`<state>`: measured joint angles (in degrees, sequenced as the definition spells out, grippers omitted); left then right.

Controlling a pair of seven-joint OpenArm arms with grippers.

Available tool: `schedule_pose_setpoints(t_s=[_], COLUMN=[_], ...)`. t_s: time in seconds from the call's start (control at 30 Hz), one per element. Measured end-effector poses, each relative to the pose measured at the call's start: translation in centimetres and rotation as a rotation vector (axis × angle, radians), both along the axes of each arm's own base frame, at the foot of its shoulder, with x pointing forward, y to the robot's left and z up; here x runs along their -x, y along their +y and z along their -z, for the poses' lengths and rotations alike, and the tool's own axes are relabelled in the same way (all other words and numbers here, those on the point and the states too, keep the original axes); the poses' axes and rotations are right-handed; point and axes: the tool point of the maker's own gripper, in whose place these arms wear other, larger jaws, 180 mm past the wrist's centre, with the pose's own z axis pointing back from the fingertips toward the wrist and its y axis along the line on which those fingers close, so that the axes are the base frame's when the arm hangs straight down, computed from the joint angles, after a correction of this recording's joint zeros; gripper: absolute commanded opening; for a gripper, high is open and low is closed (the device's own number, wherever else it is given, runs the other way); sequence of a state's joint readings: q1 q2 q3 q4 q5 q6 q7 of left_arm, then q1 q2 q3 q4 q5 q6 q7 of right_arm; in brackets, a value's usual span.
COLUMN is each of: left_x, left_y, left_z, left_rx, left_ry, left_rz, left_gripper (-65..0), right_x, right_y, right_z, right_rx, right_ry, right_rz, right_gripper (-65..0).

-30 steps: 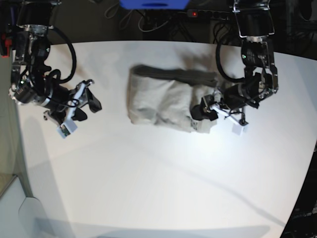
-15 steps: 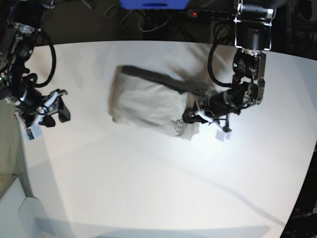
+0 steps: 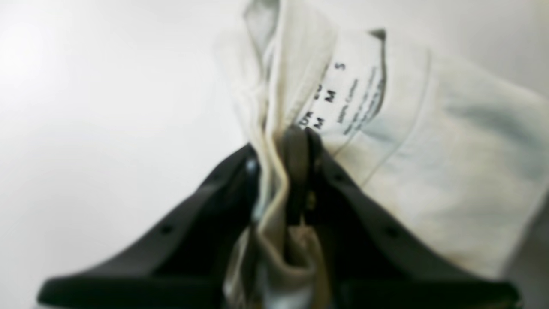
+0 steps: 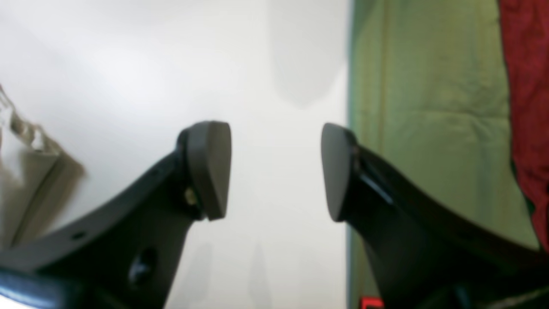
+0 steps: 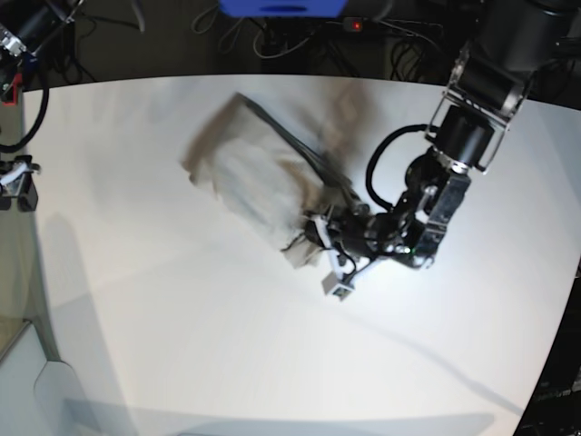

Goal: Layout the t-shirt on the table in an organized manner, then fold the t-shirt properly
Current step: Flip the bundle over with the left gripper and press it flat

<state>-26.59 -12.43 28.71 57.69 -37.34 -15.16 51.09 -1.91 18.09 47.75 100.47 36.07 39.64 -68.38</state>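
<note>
Spreading came first: on the white counter [image 5: 182, 345] our t-shirt [image 5: 250, 177] lay bunched near the middle. Our left fingers [image 3: 279, 171] pinched its neck edge by the label [image 3: 343, 98]; our right fingers [image 4: 274, 171] gaped empty at the counter's edge. Next, we judged, a second corner needed gripping.

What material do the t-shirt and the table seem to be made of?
The t-shirt: soft woven or knit fabric, probably cotton, matte; it creases and bunches, with stitched seams and a printed neck label. The table: hard, smooth, matte white surface, maybe laminate; no grain visible.
</note>
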Motion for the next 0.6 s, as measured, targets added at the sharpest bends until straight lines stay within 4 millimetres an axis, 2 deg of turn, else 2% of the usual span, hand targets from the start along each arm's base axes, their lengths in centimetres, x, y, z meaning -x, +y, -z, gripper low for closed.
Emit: schedule_pose_setpoints(t_s=[0.13, 0.33, 0.5, 0.6], left_x=[-1.5, -2.6, -1.7, -1.1], left_y=[-1.9, -5.5, -9.3, -10.9], left_z=[-0.6, -1.0, -1.3, -1.5], left_rx=[-0.190, -0.344, -0.329, -0.297], left_ry=[-0.113, -0.325, -0.424, -0.455], left_rz=[0.143, 0.293, 0.385, 0.421], left_gripper=[-64.7, -64.7, -64.7, -64.7], right_x=[1.4, 2.7, 4.1, 4.3], right_y=[-1.2, -2.0, -3.0, -3.1], right_z=[0.2, 0.6, 0.8, 1.0], right_rx=[0.002, 0.008, 0.014, 0.016], right_ry=[0.012, 0.033, 0.049, 0.055], right_rz=[0.042, 0.073, 0.107, 0.111], right_gripper=[-30.6, -30.6, -30.6, -30.6])
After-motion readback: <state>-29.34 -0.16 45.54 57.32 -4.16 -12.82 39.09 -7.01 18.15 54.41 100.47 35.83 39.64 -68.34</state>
